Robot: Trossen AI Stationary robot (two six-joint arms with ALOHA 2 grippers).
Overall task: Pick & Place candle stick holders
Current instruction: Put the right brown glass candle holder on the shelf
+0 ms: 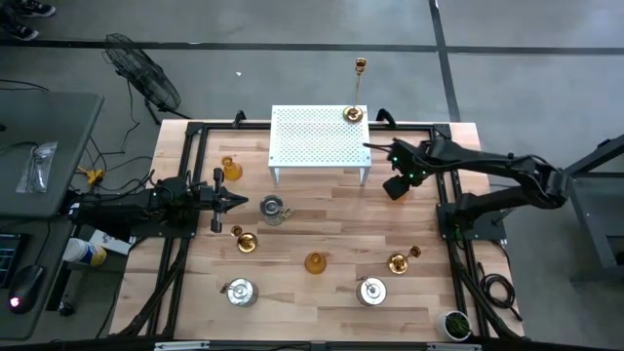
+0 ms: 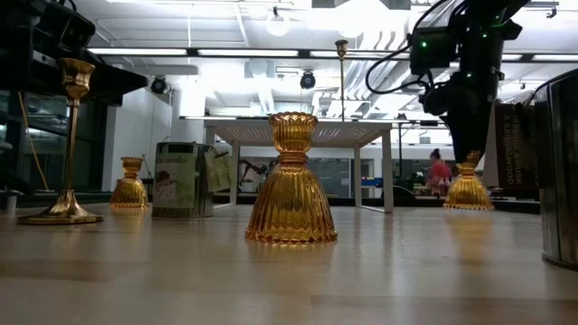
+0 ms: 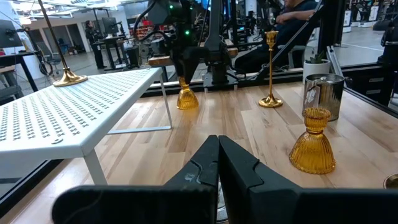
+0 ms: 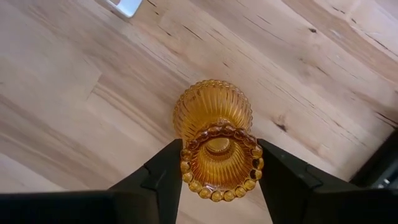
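My right gripper (image 4: pixel 219 158) is shut on an amber-orange cup (image 4: pixel 214 124) on the table's right, just right of the white rack (image 1: pixel 317 136); my gripper hides the cup in the high view. My left gripper (image 1: pixel 237 200) is shut and empty at the table's left. Next to it a silvery pot (image 1: pixel 273 208) stands on the wood. A tall gold candlestick (image 1: pixel 353 114) stands on the rack's far right corner. Two more amber cups (image 1: pixel 231 171) (image 1: pixel 315 262), two gold candlesticks (image 1: pixel 246 240) (image 1: pixel 398 261) and two silvery pots (image 1: pixel 241 291) (image 1: pixel 371 291) stand on the table. My right gripper pinches the cup's beaded top rim (image 4: pixel 186 163) between its two fingers, one on each side. The fingers come from above, pointing down. The cup is upright below them (image 2: pixel 468 190), its wide base at the table top; I cannot tell whether it is lifted.
The rack stands on legs at the table's far middle, with room under it (image 2: pixel 307 171). A small potted plant (image 1: pixel 455 324) sits at the near right corner. A person (image 2: pixel 439 170) shows in the room beyond the table.
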